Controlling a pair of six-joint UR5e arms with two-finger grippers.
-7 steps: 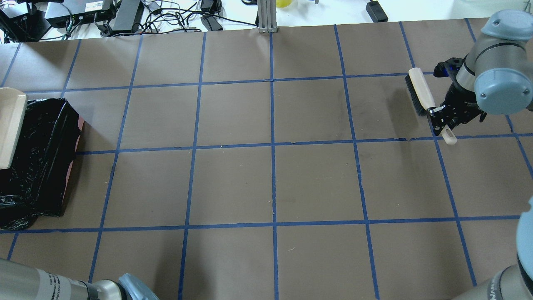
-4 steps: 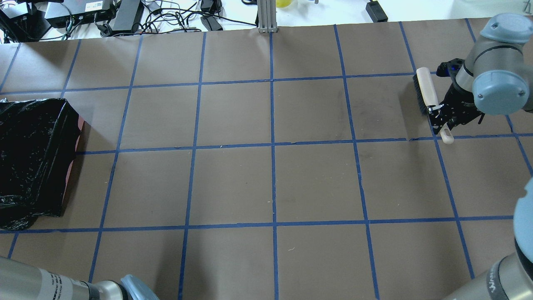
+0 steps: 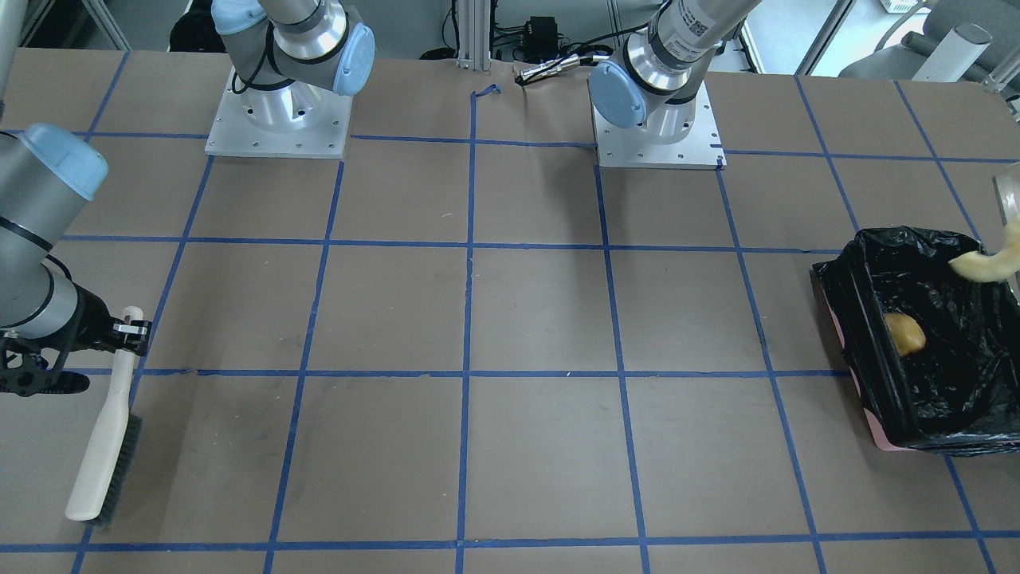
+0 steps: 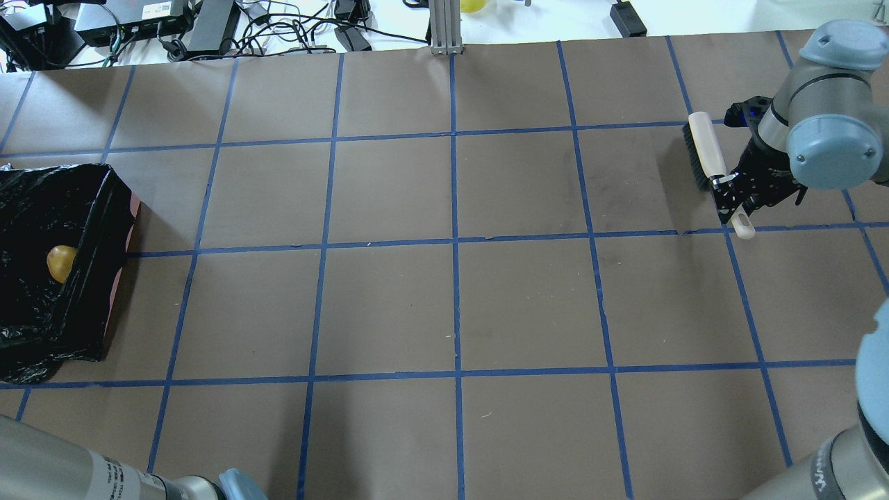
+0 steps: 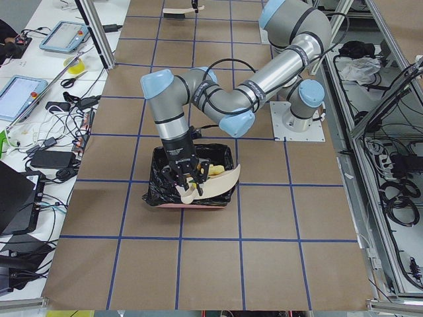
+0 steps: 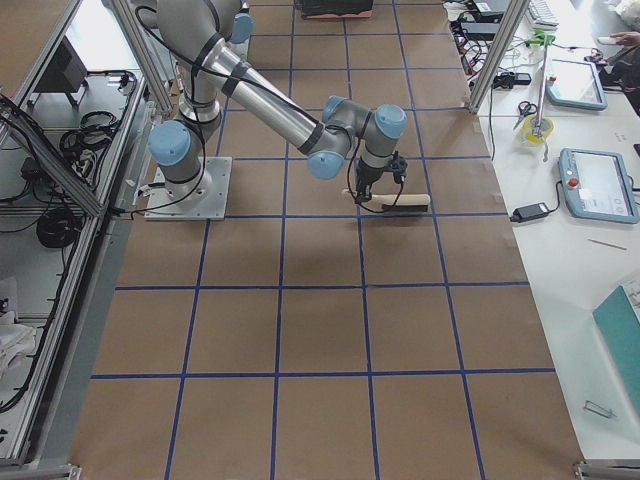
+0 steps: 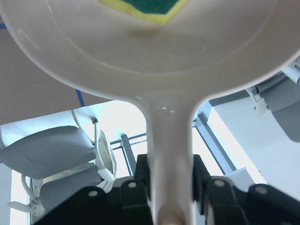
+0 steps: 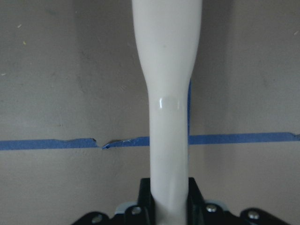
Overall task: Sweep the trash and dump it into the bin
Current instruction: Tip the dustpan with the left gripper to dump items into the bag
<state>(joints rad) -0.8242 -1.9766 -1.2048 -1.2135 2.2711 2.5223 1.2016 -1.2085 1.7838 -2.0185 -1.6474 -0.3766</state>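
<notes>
while dustpan (image 7: pixel 154 61) hangs overhead, potato (image 4: pixel 60 263) lies in bin (image 4: pixel 92 278).

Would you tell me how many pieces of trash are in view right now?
3: the potato lies in the bin, the slice shows over the bin, the sponge sits in the dustpan.

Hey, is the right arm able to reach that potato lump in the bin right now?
Probably not. The right claw is shut on the brush at the table's opposite end from the bin, where the potato-like lump lies, so it has no free grip.
</notes>
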